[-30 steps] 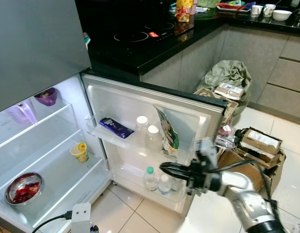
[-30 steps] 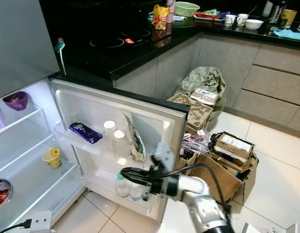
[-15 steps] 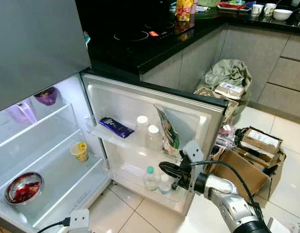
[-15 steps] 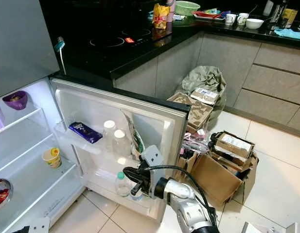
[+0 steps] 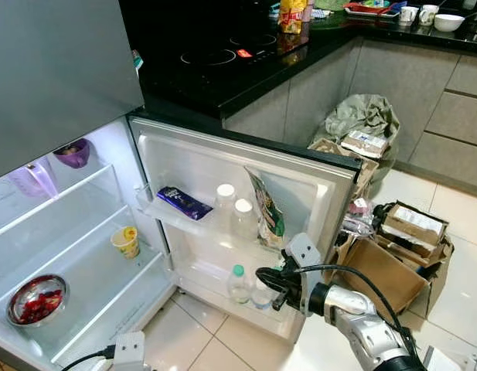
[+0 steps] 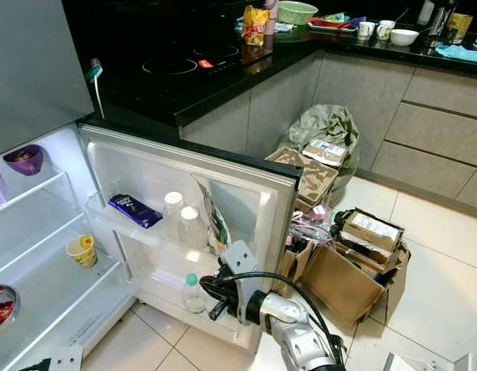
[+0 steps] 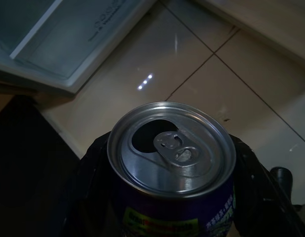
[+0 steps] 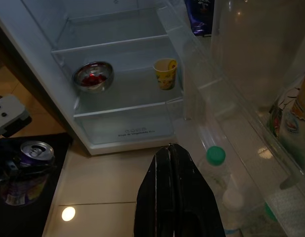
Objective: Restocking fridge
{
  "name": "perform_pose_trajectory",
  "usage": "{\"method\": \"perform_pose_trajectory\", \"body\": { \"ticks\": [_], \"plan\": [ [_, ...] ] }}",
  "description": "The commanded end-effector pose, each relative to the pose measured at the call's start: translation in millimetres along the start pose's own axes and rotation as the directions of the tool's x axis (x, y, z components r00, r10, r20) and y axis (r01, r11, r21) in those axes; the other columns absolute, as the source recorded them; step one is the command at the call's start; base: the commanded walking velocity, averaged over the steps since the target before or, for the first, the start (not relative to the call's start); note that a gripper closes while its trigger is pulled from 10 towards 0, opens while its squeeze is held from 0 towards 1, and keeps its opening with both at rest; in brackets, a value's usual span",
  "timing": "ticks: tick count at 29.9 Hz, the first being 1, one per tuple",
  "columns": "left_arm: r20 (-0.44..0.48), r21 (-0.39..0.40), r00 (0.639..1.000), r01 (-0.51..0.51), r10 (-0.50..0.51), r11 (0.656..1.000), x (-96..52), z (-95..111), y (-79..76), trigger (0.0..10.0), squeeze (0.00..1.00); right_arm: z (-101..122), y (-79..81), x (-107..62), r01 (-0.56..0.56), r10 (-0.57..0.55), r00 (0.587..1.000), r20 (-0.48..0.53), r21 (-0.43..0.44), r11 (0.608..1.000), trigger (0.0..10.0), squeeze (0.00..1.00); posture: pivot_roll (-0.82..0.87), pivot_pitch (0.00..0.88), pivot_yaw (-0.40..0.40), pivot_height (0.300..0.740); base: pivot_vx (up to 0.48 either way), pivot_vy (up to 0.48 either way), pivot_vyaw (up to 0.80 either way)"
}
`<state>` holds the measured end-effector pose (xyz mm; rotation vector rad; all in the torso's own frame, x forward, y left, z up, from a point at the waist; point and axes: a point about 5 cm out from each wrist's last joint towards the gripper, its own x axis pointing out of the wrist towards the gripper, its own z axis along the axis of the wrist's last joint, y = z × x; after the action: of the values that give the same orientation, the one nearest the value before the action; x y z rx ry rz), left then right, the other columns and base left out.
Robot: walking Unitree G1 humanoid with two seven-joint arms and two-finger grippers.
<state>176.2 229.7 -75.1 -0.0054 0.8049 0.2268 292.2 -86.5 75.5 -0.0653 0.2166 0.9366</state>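
Note:
The fridge stands open, its door [image 5: 193, 166] swung toward me. My right gripper [image 5: 260, 277] is shut and holds nothing; its tips hover at the lower door shelf beside a green-capped bottle [image 5: 237, 283]. Seen from the right wrist, the joined fingertips [image 8: 172, 153] sit just short of that bottle [image 8: 216, 163]. My left gripper [image 7: 170, 210] hangs low over the floor tiles, shut on a purple drink can [image 7: 172, 148] whose tab is open. The upper door shelf carries a purple chocolate bar [image 5: 184, 203], two white-capped bottles [image 5: 225, 202] and a snack bag [image 5: 267, 213].
Inside the fridge are a yellow cup [image 5: 127, 242], a steel bowl of red food [image 5: 39, 300] and a purple bowl [image 5: 73, 153]. The white camera mount on my left wrist shows before the fridge. Cardboard boxes [image 5: 396, 247] and a stuffed bag [image 5: 362, 120] crowd the right.
My right wrist has rolled over and closed in on the lower door shelf, while the gripper tips stayed beside the bottles. The fridge and its contents have not moved.

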Motion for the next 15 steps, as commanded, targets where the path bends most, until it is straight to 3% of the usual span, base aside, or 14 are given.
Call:
{"method": "perform_pose_trajectory", "body": {
  "ticks": [1,8,15],
  "plan": [
    [-0.016,-0.015,1.000,0.006,-0.007,1.000,-1.1,-5,-4.9,10.0,0.00,-4,2.1,-2.1,-0.015,0.015,1.000,-0.011,0.005,1.000,10.0,0.00,-0.10,0.072,0.011,0.740,0.000,0.000,0.00],
    [-0.011,-0.008,1.000,-0.013,0.012,1.000,-0.9,-3,-0.2,10.0,0.00,-5,14.4,-3.3,-0.114,0.114,0.993,-0.015,-0.009,0.993,10.0,0.00,-0.10,0.074,0.013,0.740,0.000,0.000,0.00],
    [0.031,-0.026,0.999,-0.020,0.021,0.999,1.4,7,4.0,10.0,0.00,-4,19.2,-2.4,-0.134,0.134,0.991,-0.025,-0.038,0.990,10.0,0.00,-0.10,0.074,0.014,0.740,0.000,0.000,0.00]
  ]
}}
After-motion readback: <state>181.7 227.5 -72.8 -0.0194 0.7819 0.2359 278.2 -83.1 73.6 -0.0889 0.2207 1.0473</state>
